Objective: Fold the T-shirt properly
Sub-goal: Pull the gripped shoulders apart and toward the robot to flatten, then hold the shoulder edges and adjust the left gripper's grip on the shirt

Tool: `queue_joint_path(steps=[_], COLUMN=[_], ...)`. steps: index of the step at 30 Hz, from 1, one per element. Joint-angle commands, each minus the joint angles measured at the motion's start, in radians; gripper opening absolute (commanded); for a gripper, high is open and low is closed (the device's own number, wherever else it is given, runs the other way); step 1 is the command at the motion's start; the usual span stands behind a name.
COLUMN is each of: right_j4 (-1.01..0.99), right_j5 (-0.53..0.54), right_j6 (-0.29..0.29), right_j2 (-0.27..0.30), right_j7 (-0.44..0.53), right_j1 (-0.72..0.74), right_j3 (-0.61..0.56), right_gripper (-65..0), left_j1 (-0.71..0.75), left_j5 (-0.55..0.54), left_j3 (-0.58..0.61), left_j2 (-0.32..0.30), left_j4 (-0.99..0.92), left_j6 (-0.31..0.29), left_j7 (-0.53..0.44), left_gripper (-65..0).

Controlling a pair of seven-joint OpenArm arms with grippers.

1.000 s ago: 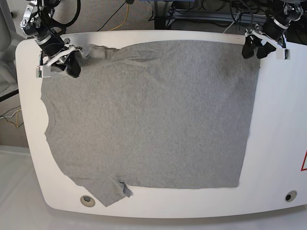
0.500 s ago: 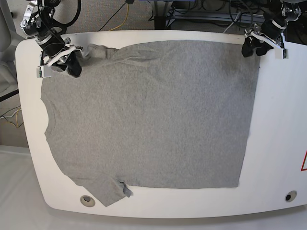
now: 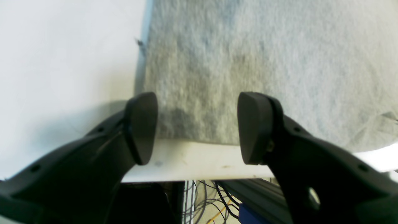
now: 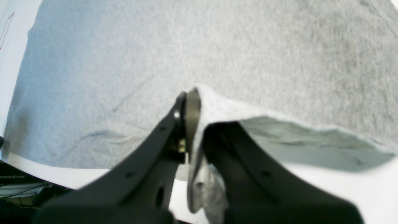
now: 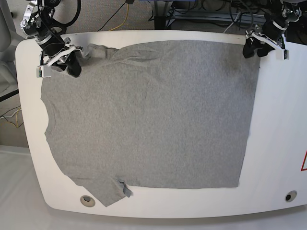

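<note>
The heather-grey T-shirt (image 5: 148, 115) lies spread flat on the white table (image 5: 278, 120), plain side up, with one sleeve at the near left (image 5: 108, 189). My right gripper (image 5: 72, 66) is at the far left corner, shut on a pinched fold of the T-shirt (image 4: 217, 46). In the right wrist view that fold rises between the fingers of the right gripper (image 4: 194, 102). My left gripper (image 5: 254, 49) hovers open over the far right corner. In the left wrist view the left gripper (image 3: 199, 127) holds nothing, and the T-shirt (image 3: 248, 62) edge lies below and between its fingers.
Beyond the table's far edge (image 3: 202, 161) hang cables and frame parts (image 5: 201, 14). Two round holes sit in the table near the front edge, one at the left (image 5: 87, 200) and one at the right (image 5: 290, 196). A red mark (image 5: 304, 162) shows at the right border.
The left gripper has sunk slightly over the far right corner, still open. The right gripper keeps its hold and has barely moved.
</note>
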Motion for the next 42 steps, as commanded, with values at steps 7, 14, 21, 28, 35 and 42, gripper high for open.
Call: queue_joint_path(steps=[7, 14, 21, 28, 35, 42], right_j4=[0.022, 0.024, 0.024, 0.023, 0.022, 0.024], right_j5=[0.019, 0.017, 0.017, 0.018, 0.015, 0.012], right_j6=[0.005, 0.004, 0.005, 0.006, 0.006, 0.010], right_j2=[0.011, 0.011, 0.011, 0.011, 0.011, 0.011], right_j7=[0.019, 0.019, 0.019, 0.017, 0.018, 0.020], right_j1=[0.000, 0.002, 0.001, 0.002, 0.000, 0.002], right_j3=[0.008, 0.008, 0.009, 0.009, 0.004, 0.002], right_gripper=[-65.0, -65.0, -65.0, -65.0, -65.0, -65.0], left_j1=[0.004, 0.018, 0.017, 0.014, 0.015, 0.016], left_j5=[0.001, -0.010, -0.011, -0.013, -0.020, 0.008], left_j3=[-0.016, -0.021, -0.020, -0.008, 0.015, 0.027], left_j2=[-0.010, -0.010, -0.008, -0.008, -0.006, -0.002], left_j4=[0.016, 0.015, 0.010, 0.009, 0.023, 0.041], left_j6=[-0.009, -0.011, -0.009, -0.008, -0.015, -0.011], left_j7=[-0.020, -0.018, -0.013, 0.015, 0.046, 0.047], left_gripper=[-26.8, -26.5, -26.4, -29.9, -33.3, -42.5])
